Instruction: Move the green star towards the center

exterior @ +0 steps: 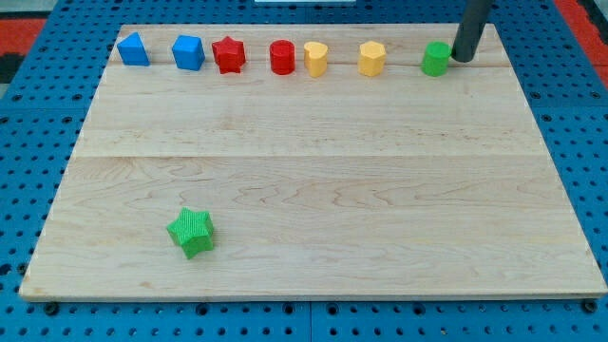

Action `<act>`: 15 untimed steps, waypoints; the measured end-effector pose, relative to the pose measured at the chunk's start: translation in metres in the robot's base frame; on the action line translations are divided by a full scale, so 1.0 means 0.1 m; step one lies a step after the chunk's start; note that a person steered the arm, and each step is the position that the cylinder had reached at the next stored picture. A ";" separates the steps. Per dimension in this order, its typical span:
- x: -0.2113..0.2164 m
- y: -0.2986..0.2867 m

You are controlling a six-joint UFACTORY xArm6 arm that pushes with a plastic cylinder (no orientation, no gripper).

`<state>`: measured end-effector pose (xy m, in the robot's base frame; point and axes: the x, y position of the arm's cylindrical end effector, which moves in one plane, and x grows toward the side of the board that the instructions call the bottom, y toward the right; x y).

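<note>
Green ridged plastic star block (192,232) sits near-left on pale wooden board (323,190). Dark rod's tip (463,59) at far-right, holding nothing, just beside small green cylinder block (436,59). Star lies well apart, diagonally near-left of tip; centre between them.

My tip (463,59) sits at the view's top right — rod leaning slightly rightward upward.
</note>
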<state>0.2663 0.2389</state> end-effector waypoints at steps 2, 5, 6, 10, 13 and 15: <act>2.00 -0.03; 3.18 -2.13; 3.03 -3.04; 2.91 -4.39; 2.29 -4.44; 2.20 -5.20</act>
<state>0.4861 -0.2812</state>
